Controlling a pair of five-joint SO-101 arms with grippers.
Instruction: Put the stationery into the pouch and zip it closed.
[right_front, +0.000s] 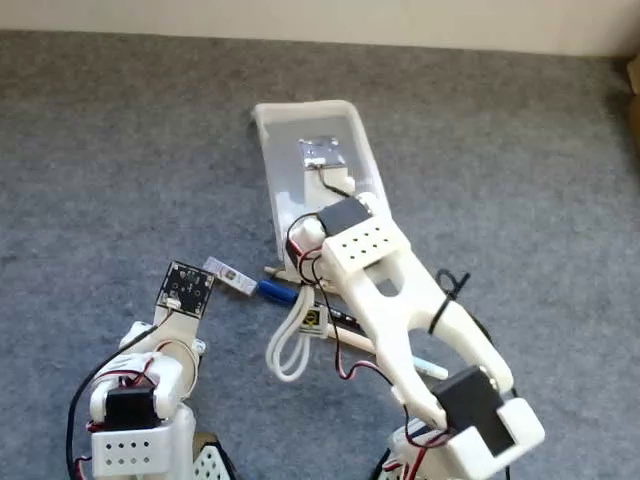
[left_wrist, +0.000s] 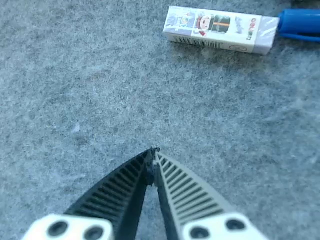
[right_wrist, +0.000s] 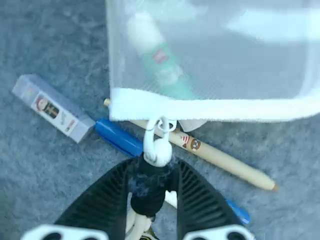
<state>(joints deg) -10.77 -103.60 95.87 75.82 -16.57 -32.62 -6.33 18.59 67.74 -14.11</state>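
Note:
The white mesh pouch (right_front: 310, 135) lies flat on the carpet, and a white and green tube (right_wrist: 155, 55) shows through its mesh (right_wrist: 235, 65). My right gripper (right_wrist: 152, 162) sits at the pouch's near hem, shut on the white pull cord (right_wrist: 158, 147) tied to the zipper ring. A beige pencil (right_wrist: 220, 157), a blue pen (right_wrist: 119, 137) and a boxed eraser (right_wrist: 52, 107) lie just outside that hem. My left gripper (left_wrist: 152, 154) is shut on nothing and hovers over bare carpet, with the eraser (left_wrist: 220, 30) and the pen's blue cap (left_wrist: 300, 22) a little beyond its tips.
Grey carpet (right_front: 120, 150) covers the whole work area. A white cord loop (right_front: 288, 345) trails from the pouch toward the near side. The right arm (right_front: 400, 300) stretches over the pen and pencil. A pale wall strip (right_front: 320, 20) borders the far side.

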